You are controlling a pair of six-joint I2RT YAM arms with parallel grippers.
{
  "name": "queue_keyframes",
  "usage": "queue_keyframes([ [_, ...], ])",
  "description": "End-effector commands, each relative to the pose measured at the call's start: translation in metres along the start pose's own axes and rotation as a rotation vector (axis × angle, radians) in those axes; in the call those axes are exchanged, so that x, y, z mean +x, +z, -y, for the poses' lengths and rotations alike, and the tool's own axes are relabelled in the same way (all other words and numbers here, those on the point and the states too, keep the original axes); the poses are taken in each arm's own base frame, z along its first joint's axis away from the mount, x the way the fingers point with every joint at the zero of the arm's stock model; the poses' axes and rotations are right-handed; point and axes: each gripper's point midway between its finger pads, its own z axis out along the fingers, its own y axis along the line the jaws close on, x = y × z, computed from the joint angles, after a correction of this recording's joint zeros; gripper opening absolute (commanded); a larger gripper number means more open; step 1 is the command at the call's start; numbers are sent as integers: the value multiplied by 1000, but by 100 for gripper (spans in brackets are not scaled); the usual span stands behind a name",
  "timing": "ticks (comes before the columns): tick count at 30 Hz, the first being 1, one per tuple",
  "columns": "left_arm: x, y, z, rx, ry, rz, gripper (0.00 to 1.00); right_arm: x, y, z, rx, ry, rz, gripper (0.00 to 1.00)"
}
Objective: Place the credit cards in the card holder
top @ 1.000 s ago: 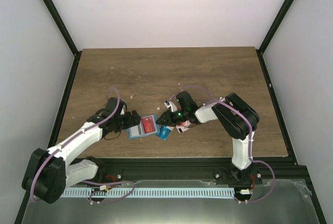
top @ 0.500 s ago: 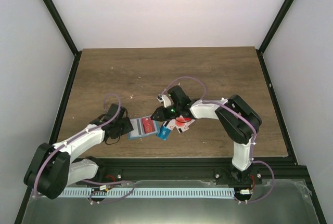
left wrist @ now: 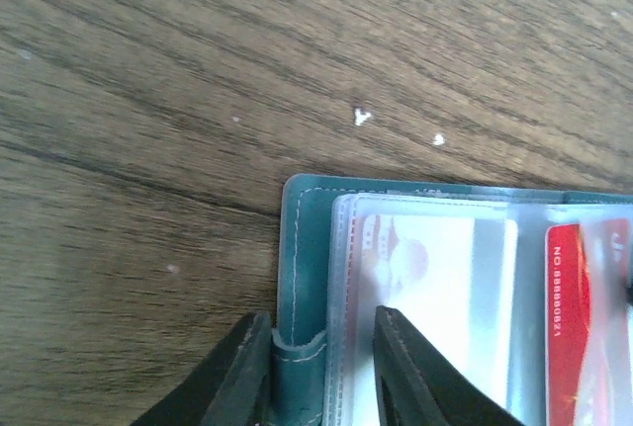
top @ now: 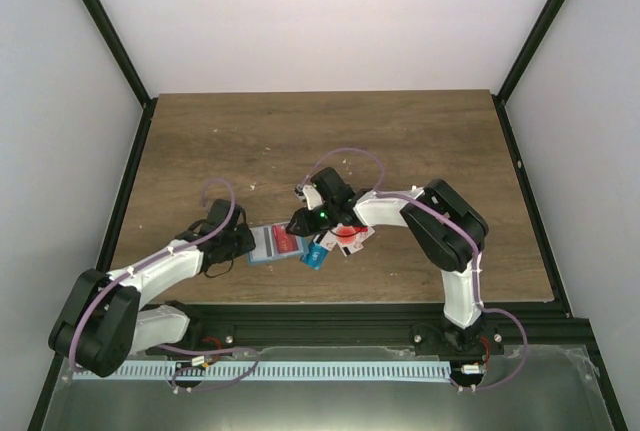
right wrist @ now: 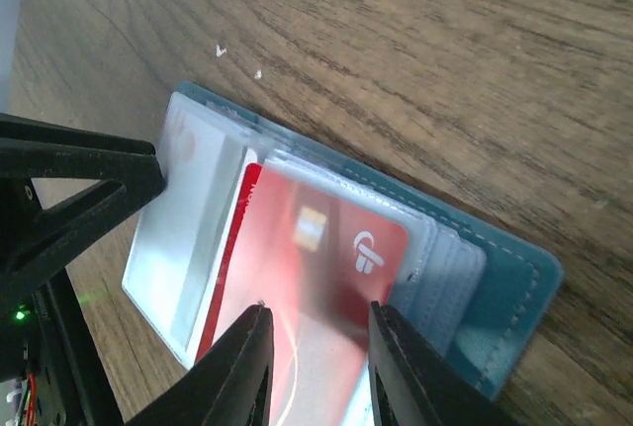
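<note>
Seen close, the left jaws are closing on the left edge of the card holder (left wrist: 303, 248). One of the fingers (left wrist: 242, 382) is just outside the teal cover and the other is over the clear sleeve (left wrist: 341, 278) inside. The stitched border puckers up between them. Behind that sleeve lies a white card (left wrist: 435, 268) with a grey stripe. Farther right, a red card (left wrist: 584, 317) with white digits shows at the frame's edge.

The right jaws are part open over this red card at its near end, which runs between the two fingers, with the chip and white logo facing up. Its far end lies slightly askew over the holder's stacked clear sleeves; whether it sits inside a pocket cannot be told. At the left of the right wrist view, a black finger of the left arm (top: 150, 266) touches the outermost sleeve.

The holder lies open and flat on the wooden table (top: 300, 131), near its front edge and between the two arms. The left arm reaches in low from the left, and the right arm (top: 440, 221) bends over from the right. Just right of the holder, partly under the right arm's wrist, lie loose cards (top: 345, 241). Among them are a blue card (top: 318, 256) beside the holder's near right corner and a white one bearing a red mark.
</note>
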Motion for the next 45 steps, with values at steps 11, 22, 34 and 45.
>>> queue_keyframes([
  [11,-6,-31,59,272,123,-4,10,27,8,45,173,67,-45,28],
  [22,-13,-40,78,256,171,-15,4,1,-32,22,227,22,50,32],
  [34,-17,-42,112,224,215,-39,4,-11,-64,-36,39,-38,113,36],
  [45,-17,-40,131,220,243,-32,4,-4,-70,-80,-189,-80,82,38],
])
